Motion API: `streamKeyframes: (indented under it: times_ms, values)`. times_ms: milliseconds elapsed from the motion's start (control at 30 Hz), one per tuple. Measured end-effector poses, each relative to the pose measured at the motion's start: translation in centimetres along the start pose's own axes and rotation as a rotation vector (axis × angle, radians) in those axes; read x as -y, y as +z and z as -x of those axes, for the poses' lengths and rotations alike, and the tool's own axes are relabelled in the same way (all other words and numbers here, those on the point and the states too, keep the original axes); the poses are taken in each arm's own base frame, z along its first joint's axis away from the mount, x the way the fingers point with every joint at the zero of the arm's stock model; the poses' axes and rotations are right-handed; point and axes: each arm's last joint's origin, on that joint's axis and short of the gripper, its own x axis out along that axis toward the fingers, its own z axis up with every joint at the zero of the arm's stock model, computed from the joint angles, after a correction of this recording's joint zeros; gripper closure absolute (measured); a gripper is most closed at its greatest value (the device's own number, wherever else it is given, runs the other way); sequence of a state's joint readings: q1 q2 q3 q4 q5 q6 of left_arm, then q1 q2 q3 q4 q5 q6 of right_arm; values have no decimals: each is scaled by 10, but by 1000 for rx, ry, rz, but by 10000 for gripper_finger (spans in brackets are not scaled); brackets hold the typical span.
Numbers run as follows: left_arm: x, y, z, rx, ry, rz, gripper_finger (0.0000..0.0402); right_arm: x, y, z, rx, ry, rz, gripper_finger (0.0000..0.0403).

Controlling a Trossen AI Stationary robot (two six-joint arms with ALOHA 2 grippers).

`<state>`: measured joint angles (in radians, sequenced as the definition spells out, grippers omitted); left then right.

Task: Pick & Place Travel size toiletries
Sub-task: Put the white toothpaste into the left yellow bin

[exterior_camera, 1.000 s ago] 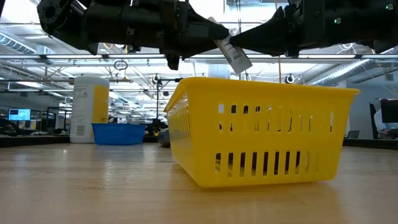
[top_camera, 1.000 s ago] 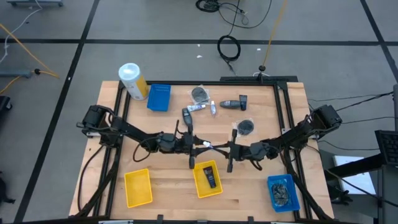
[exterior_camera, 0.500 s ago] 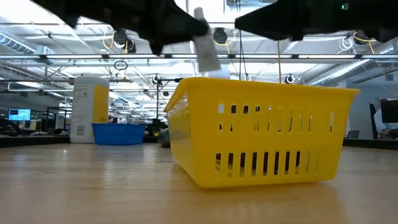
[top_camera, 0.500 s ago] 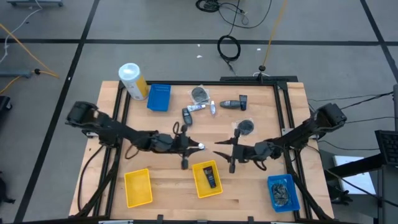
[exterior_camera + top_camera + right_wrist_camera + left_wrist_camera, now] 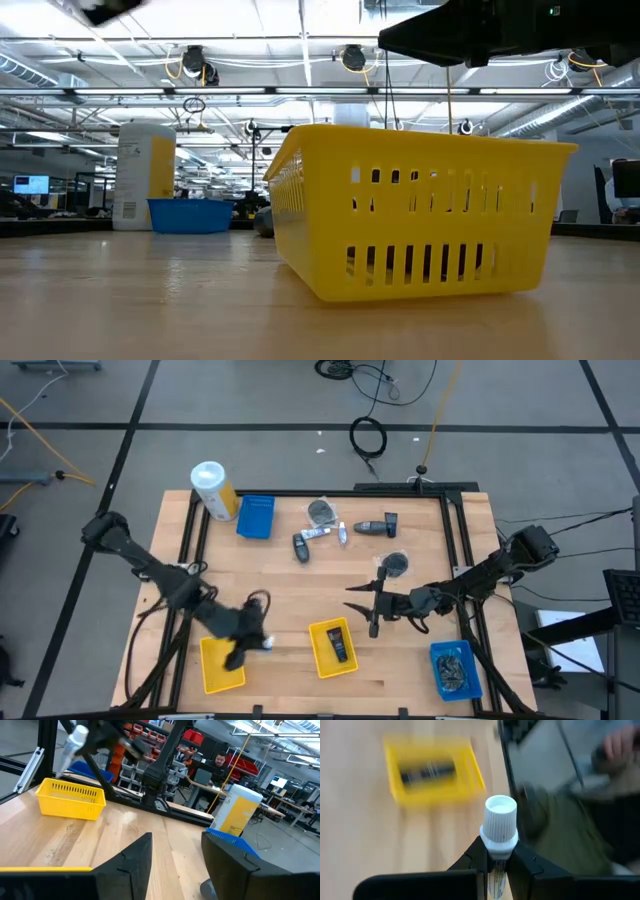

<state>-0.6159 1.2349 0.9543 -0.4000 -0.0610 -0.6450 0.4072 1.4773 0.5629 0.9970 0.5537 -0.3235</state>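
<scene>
Left hand: closed on a thin white tube, its ribbed cap sticking out past the fingertips; it hangs over bare wood just right of the near left yellow tray.
Middle yellow tray: at the front of the worktop, with one dark bottle lying in it.
Right hand: fingers parted and holding nothing, above bare wood just behind and right of the middle tray.
Near right blue tray: holds what look like grey packets, hard to make out from above.
Mid worktop: a round grey packet near the right hand; a small dark bottle farther left.
Far side: another grey packet, a dark bottle, a blue tray and a white-and-yellow canister.
</scene>
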Motion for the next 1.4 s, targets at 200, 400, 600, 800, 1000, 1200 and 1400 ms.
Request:
streamKeyframes:
  times_ms: [200, 400, 600, 800, 1000, 1200, 1400]
  values:
    - [28, -39, 12, -196, 57, 240, 364, 0, 0, 0, 1, 4, -8, 241]
    - [40, -88, 19, -136, 243, 369, 364, 2, 0, -1, 8, -4, 3, 242]
    - [48, -124, 10, 0, 325, 441, 364, 11, 1, -5, 24, -46, 23, 242]
    - [45, -146, -14, 42, 421, 556, 364, 22, -3, -11, 14, -91, 24, 242]
    - [42, -160, -32, 69, 498, 708, 364, 31, -4, -16, 54, -35, 7, 243]
    - [39, -169, -43, 95, 554, 816, 364, 34, -4, -17, 65, -9, -21, 243]
    - [32, -176, -47, 82, 598, 878, 331, 34, -5, -17, 64, -8, -23, 242]
